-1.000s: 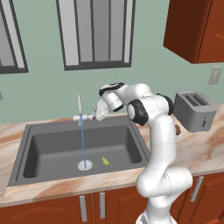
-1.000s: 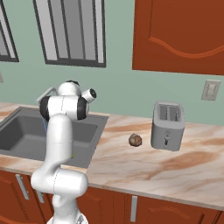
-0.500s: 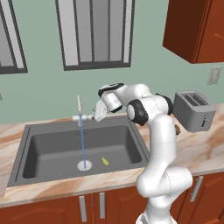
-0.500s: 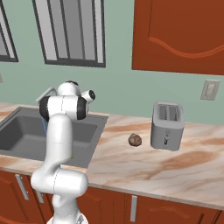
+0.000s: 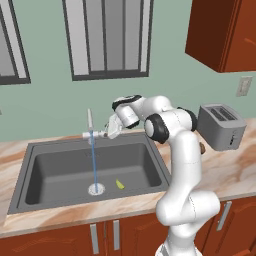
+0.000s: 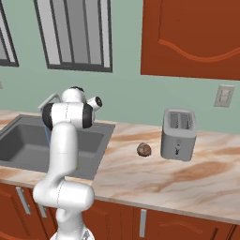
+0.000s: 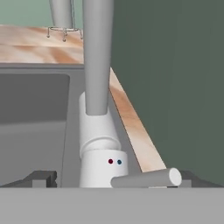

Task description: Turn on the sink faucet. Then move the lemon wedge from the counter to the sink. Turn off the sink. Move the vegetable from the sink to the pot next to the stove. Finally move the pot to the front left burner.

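Note:
The sink faucet stands behind the dark grey sink, and a thin blue stream of water falls from it to the drain. A tiny yellow-green lemon wedge lies on the basin floor just right of the drain. My gripper is open at the right end of the faucet's crossbar. In the hand view the gripper has its dark fingertips on either side of the white faucet base, and the grey lever sticks out between them.
A silver toaster stands on the marbled counter to the right, with a brown roundish lump beside it. The green wall and a window rise right behind the faucet. Reddish cabinets hang at the upper right.
My gripper has edged slightly left and down toward the faucet's crossbar. The water is still running and the lemon wedge has not moved.

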Controlling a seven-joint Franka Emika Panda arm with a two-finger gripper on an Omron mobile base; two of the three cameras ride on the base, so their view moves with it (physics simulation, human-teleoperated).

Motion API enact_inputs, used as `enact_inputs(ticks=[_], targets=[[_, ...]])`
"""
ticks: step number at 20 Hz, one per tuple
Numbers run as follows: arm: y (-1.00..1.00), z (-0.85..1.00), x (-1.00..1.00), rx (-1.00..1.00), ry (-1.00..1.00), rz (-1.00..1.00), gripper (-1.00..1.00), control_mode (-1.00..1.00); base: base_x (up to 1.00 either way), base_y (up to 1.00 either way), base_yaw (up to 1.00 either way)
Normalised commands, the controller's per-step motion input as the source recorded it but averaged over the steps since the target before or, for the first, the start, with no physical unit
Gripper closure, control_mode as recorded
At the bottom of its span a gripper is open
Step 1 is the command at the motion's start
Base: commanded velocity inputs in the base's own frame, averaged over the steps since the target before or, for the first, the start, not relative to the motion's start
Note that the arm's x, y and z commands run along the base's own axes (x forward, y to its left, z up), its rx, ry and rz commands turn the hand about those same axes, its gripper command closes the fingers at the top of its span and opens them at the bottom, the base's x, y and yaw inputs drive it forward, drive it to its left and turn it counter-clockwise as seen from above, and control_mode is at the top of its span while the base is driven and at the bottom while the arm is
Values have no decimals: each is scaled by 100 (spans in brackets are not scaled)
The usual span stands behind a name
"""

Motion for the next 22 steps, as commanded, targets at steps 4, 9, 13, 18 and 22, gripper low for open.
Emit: enact_inputs(ticks=[4,9,13,18,22], targets=[[43,15,0,0,0,7,-100,-100,0,0,0],[47,16,0,0,1,7,-100,-100,0,0,0],[55,20,0,0,2,4,-100,-100,0,0,0],[64,24,0,0,3,2,-100,-100,0,0,0],[65,25,0,0,3,1,-100,-100,0,0,0]])
